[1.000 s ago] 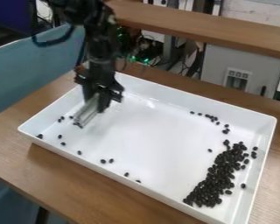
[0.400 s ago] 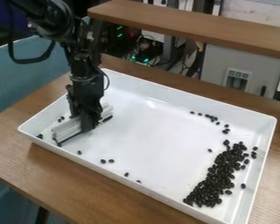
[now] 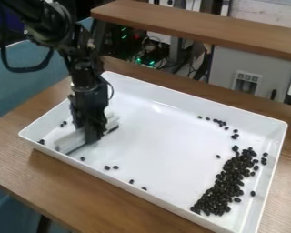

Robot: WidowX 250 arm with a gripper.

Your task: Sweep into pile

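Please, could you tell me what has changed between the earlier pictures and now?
The hand and its white sweeper moved toward the view's lower left, and the sweeper turned more broadside. Nothing was let go. The large bean pile and the tray stayed put.

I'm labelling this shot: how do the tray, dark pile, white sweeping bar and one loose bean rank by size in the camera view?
Largest to smallest:
Tray
Dark pile
White sweeping bar, partly hidden
Loose bean
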